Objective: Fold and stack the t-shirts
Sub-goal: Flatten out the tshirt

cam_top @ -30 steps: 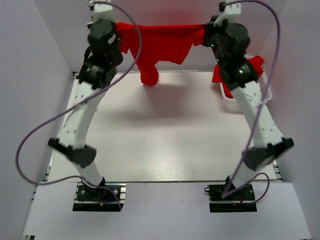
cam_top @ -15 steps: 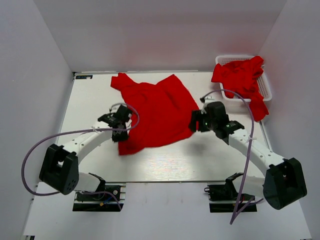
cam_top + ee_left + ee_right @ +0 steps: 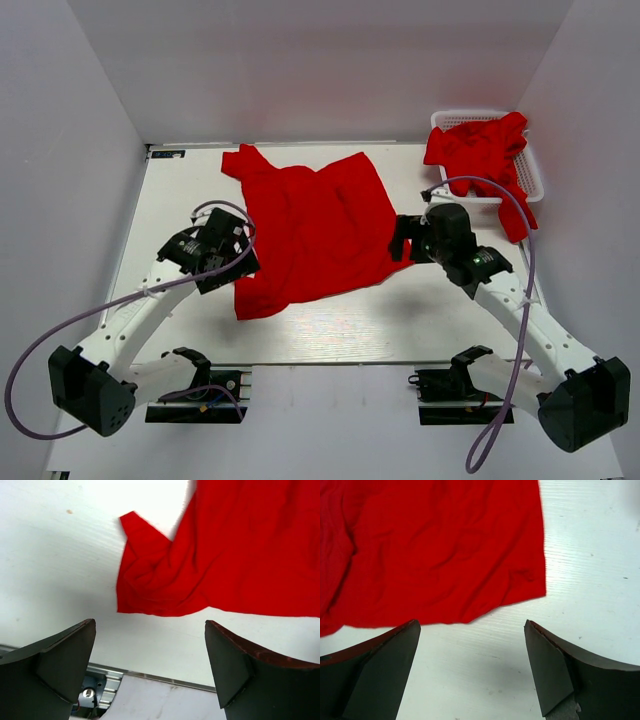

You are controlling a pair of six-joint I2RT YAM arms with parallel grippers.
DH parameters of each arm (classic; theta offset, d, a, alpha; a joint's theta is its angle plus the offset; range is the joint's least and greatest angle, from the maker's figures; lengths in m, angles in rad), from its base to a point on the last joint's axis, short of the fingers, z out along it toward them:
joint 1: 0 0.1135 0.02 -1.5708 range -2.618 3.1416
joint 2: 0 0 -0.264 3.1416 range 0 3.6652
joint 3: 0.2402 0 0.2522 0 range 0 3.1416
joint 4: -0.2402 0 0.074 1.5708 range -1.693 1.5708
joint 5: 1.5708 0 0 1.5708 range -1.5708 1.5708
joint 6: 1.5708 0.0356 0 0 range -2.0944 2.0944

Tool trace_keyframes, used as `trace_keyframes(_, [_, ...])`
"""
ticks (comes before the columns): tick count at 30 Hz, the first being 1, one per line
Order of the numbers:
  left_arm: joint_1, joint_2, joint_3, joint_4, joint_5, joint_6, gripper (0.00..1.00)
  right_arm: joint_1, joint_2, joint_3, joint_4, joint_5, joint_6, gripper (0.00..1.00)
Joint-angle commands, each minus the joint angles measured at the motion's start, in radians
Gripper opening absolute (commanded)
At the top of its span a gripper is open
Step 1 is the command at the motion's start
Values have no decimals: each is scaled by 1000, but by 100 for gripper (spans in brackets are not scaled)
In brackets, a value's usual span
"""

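One red t-shirt (image 3: 312, 232) lies spread on the white table, a sleeve pointing to the far left. My left gripper (image 3: 232, 262) hangs open at the shirt's left edge; in the left wrist view (image 3: 150, 650) only bare table lies between its fingers, with the shirt's bunched corner (image 3: 160, 585) just beyond. My right gripper (image 3: 398, 240) hangs open at the shirt's right edge. The right wrist view (image 3: 472, 665) shows bare table between its fingers and the shirt's hem (image 3: 435, 545) ahead. More red t-shirts (image 3: 478, 150) are heaped in the basket.
The white lattice basket (image 3: 537, 176) stands at the table's far right corner, with red cloth hanging over its rim. White walls close in the left, back and right. The table's near edge and a metal rail (image 3: 100, 680) show below the left gripper.
A second ago both grippers held the shirt stretched out high at the back. It now lies flat on the table; both grippers have opened, let go and drawn off to its sides.
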Motion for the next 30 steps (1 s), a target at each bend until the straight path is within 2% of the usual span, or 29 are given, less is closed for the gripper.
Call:
trace_keyframes(1, [3, 9, 24, -96, -70, -32, 100, -3, 20, 36, -22, 94, 44, 90])
trace_keyframes(9, [17, -32, -62, -118, -150, -131, 100, -7, 65, 29, -31, 132, 78, 90])
trace_keyframes(14, [26, -41, -105, -23, -191, -131, 100, -7, 70, 10, -27, 178, 90, 90])
trace_keyframes(21, [58, 117, -126, 147, -173, -74, 100, -17, 96, -16, -15, 189, 102, 90])
trace_keyframes(23, [70, 169, -115, 171, -162, -51, 97, -20, 108, -14, -16, 177, 105, 90])
trace_keyframes(26, [89, 192, -115, 195, -151, -51, 88, -23, 120, -11, -22, 166, 107, 90])
trace_keyframes(30, [110, 201, -141, 253, -151, -51, 87, -27, 129, -10, -27, 161, 104, 90])
